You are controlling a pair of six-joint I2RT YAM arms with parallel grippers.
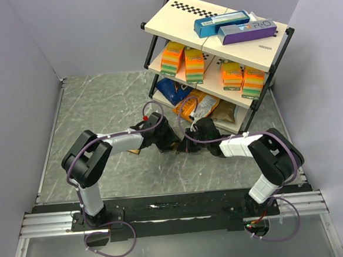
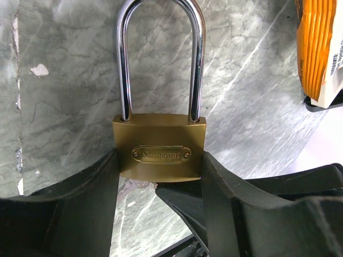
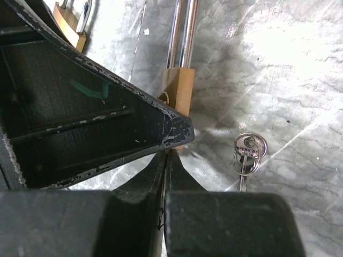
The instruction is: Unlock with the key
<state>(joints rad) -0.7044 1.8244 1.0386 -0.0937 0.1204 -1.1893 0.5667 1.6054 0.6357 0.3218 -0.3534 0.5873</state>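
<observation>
Left pincer [image 2: 159,172]: clamped on the body of a brass padlock [image 2: 159,147], one finger against each side; both legs of the silver shackle sit in the body.
Right pincer [image 3: 167,158]: fingers pressed together, tips right at the padlock's bottom edge; I cannot tell whether anything is pinched between them.
Key [image 3: 244,170]: small, on a wire ring, flat on the tabletop [image 1: 99,104], just right of the right pincer's tips and apart from them.
Second padlock [image 3: 69,21]: on the tabletop beyond the left pincer.
</observation>
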